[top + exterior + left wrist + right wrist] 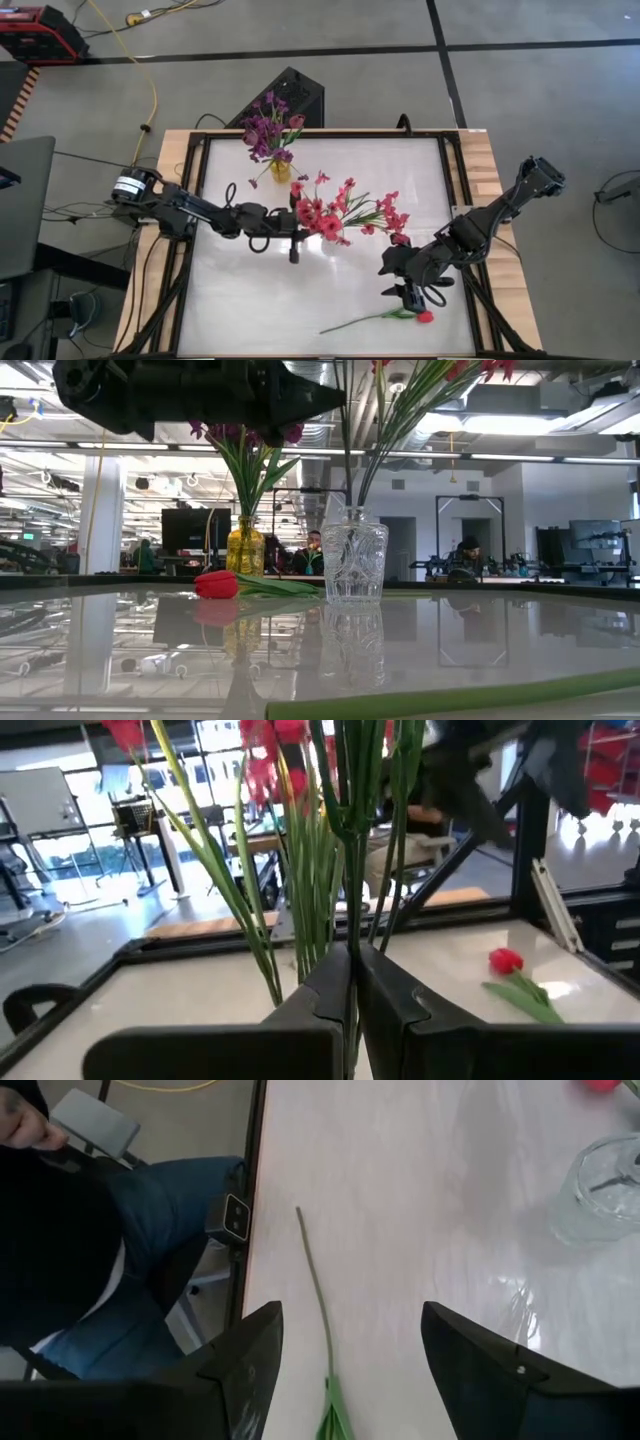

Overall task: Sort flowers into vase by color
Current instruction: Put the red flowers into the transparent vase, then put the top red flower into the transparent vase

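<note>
Red tulip (424, 316) lying on bench (250, 310) nr front edge — right end effector (405, 292) released, hovering above stem. Left end effector (350, 995) clenched on stem in clear vase (353, 563). Advise: lower square, pinch mid-stem.

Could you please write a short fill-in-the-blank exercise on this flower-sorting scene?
1. The purple flowers stand in the ____ vase.
2. The left end effector is shut on a flower ____.
3. The right end effector is ____ above the table.
4. Two red tulips lie on the ____.

Missing words: yellow; stem; open; table
</note>
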